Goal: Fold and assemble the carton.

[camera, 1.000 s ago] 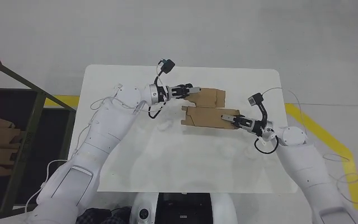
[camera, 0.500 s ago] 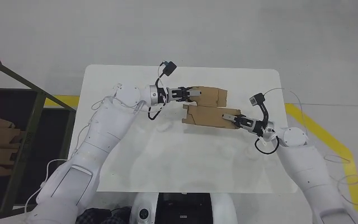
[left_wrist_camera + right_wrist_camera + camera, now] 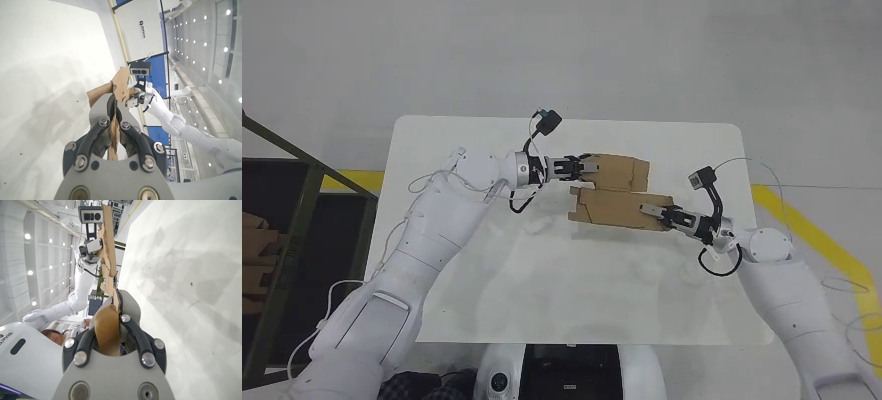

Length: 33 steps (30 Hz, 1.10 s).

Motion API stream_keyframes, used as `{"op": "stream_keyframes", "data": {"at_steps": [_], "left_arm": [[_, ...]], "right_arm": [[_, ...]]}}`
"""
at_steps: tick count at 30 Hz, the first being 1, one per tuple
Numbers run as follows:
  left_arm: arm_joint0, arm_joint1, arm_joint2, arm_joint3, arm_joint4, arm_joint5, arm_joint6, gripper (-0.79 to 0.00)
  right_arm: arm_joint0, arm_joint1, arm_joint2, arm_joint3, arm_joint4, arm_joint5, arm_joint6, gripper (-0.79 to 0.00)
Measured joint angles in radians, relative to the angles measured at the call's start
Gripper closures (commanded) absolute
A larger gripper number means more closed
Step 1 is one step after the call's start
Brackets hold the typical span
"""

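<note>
A flattened brown carton (image 3: 614, 207) hangs above the white table (image 3: 492, 280), held at both ends. My left gripper (image 3: 590, 165) is shut on the carton's far upper panel, and the left wrist view has its fingers (image 3: 111, 103) clamped over a torn cardboard edge (image 3: 121, 83). My right gripper (image 3: 648, 210) is shut on the carton's opposite end at the near panel. In the right wrist view the carton (image 3: 107, 247) runs edge-on from my fingers (image 3: 130, 306) toward the other arm's gripper (image 3: 98, 246). The carton is held roughly level, with its panels partly spread.
The table's near half (image 3: 572, 300) lies bare beneath the carton. A dark rack (image 3: 272, 240) holding cardboard stands off the table's left side. A yellow floor line (image 3: 802, 235) runs beyond the right edge.
The left gripper and the carton's upper panel have shifted slightly to the right. The right gripper has hardly moved. The left gripper has closed on the carton, and the right one stays shut.
</note>
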Motion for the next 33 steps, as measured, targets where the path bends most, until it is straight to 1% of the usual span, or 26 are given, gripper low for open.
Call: {"op": "stream_keyframes", "data": {"at_steps": [1, 2, 3, 4, 5, 11, 14, 18, 19, 22, 24, 26, 27, 33], "left_arm": [[0.0, 0.0, 0.001, 0.001, 0.0, 0.001, 0.0, 0.0], [-0.001, 0.0, 0.001, 0.001, 0.0, 0.001, 0.001, 0.0], [-0.001, -0.001, 0.002, 0.001, 0.0, 0.001, 0.001, 0.0], [-0.001, -0.001, 0.002, 0.001, -0.002, 0.0, 0.001, 0.0], [0.001, -0.001, 0.001, 0.001, -0.009, -0.002, -0.001, 0.0], [0.003, 0.0, -0.032, 0.02, -0.152, -0.022, -0.078, 0.0], [0.002, 0.003, -0.045, 0.033, -0.186, -0.028, -0.101, 0.0], [0.004, 0.004, -0.051, 0.037, -0.207, -0.036, -0.123, 0.0], [0.005, 0.005, -0.051, 0.038, -0.211, -0.037, -0.127, 0.0], [0.007, 0.004, -0.048, 0.039, -0.222, -0.041, -0.138, 0.0], [0.008, 0.002, -0.043, 0.041, -0.232, -0.045, -0.146, 0.0], [0.007, 0.001, -0.038, 0.043, -0.235, -0.051, -0.151, 0.0], [0.007, 0.0, -0.035, 0.044, -0.236, -0.054, -0.152, 0.0], [0.003, -0.002, -0.028, 0.053, -0.237, -0.063, -0.156, 0.0]], "right_arm": [[0.0, 0.0, 0.0, 0.0, 0.001, 0.0, 0.0, 0.0], [-0.001, 0.0, 0.0, -0.002, 0.003, 0.0, 0.002, -0.028], [-0.002, 0.0, 0.001, -0.003, 0.004, 0.0, 0.003, -0.249], [-0.002, 0.0, 0.001, -0.004, 0.005, 0.0, 0.005, -0.72], [-0.003, 0.0, 0.002, -0.005, 0.007, 0.0, 0.005, -0.785], [-0.008, 0.006, 0.037, 0.021, 0.018, -0.017, -0.02, -0.785], [-0.008, 0.013, 0.068, 0.047, 0.012, -0.032, -0.039, -0.785], [-0.012, 0.02, 0.101, 0.044, 0.02, -0.05, -0.052, -0.72], [-0.015, 0.021, 0.107, 0.037, 0.026, -0.053, -0.049, -0.696], [-0.024, 0.023, 0.114, -0.002, 0.052, -0.049, -0.02, -0.659], [-0.028, 0.023, 0.108, -0.031, 0.074, -0.038, 0.015, -0.646], [-0.027, 0.021, 0.095, -0.056, 0.083, -0.024, 0.04, -0.616], [-0.026, 0.02, 0.088, -0.067, 0.086, -0.016, 0.048, -0.597], [-0.014, 0.013, 0.05, -0.112, 0.115, 0.017, 0.08, -0.542]]}}
